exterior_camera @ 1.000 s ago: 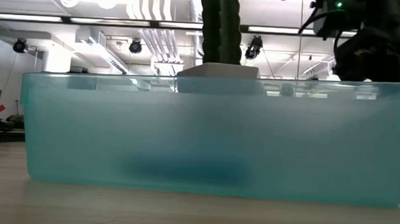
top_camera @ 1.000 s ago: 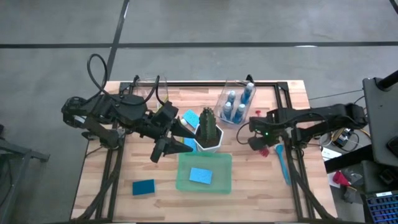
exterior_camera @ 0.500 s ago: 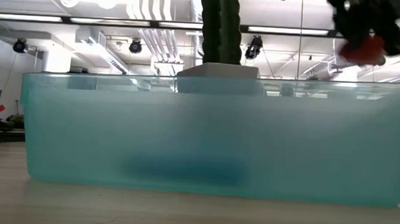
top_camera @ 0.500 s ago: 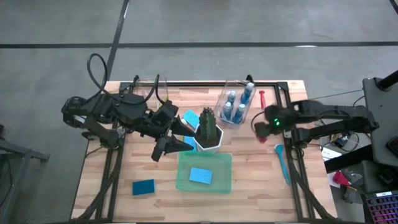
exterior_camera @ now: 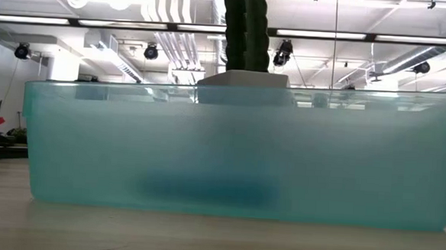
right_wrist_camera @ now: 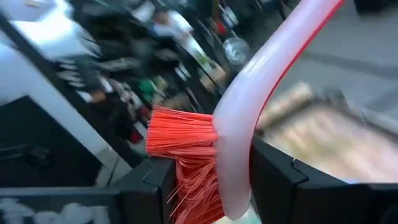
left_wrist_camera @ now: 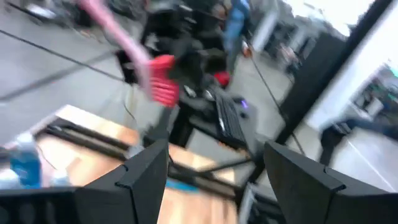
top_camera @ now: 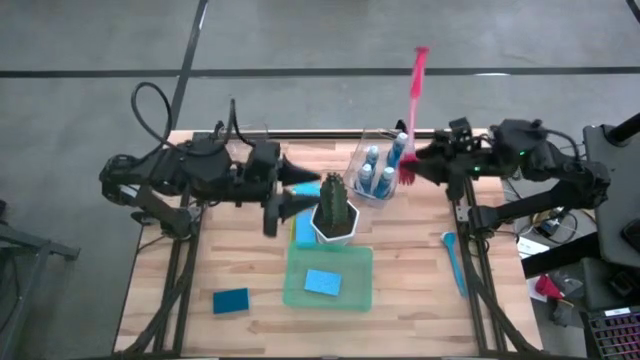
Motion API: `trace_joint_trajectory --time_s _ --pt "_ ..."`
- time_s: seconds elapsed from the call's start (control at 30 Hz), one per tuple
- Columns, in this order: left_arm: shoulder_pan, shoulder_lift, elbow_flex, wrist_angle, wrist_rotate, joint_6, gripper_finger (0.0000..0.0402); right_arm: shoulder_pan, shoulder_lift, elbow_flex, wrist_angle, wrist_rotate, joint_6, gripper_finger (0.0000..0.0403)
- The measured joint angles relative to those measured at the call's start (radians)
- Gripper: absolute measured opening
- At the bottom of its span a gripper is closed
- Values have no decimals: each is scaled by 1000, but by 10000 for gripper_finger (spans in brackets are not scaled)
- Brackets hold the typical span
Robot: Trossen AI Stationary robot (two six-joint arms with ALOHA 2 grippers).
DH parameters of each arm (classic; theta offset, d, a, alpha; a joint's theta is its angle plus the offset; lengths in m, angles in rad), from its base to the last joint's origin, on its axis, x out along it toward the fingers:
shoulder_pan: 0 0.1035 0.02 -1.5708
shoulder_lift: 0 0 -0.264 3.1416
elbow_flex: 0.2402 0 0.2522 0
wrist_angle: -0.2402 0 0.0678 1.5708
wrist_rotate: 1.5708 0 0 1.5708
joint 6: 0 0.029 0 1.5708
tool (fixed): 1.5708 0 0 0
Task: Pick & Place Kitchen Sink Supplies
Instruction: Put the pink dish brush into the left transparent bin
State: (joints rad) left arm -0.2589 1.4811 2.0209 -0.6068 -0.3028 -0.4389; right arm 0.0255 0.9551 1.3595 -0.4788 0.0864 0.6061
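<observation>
Up over the far right of the wooden slat counter point(top_camera: 420, 300), the right gripper point(top_camera: 412, 170) has its jaws clamped on a red brush point(top_camera: 413, 110) at the bristle head, the glossy pink-red handle standing up and away from the counter. The right wrist view shows the stiff red bristles fanned out between the dark fingers point(right_wrist_camera: 155, 186). Just beside it sits a clear bin point(top_camera: 375, 165) holding small bottles point(top_camera: 372, 170) of blue liquid. The left gripper point(top_camera: 290, 190) hovers by the potted plant point(top_camera: 335, 205), jaws spread wide and empty. A flat blue sponge point(top_camera: 322, 282) lies in the translucent green tray point(top_camera: 290, 290); another sponge point(top_camera: 231, 300) rests on bare wood, and a blue brush point(top_camera: 452, 262) lies near the right edge.
</observation>
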Motion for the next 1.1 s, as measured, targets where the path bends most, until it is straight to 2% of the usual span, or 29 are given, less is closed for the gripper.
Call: trace_joint_trajectory --time_s 0.1,0.37,0.6,0.83,1.1 --pt "29 1 0 71 -24 -22 255 23 63 59 86 -4 -97 148" --pt "139 1 0 198 3 -69 255 71 286 209 93 -17 -206 148" --pt "210 0 2 198 5 -69 255 67 444 323 95 -64 -232 148" --pt "222 0 -7 188 5 -67 255 75 575 464 87 -141 -270 148" --pt "222 -4 -13 171 21 -63 242 75 651 607 -10 -148 -301 148"
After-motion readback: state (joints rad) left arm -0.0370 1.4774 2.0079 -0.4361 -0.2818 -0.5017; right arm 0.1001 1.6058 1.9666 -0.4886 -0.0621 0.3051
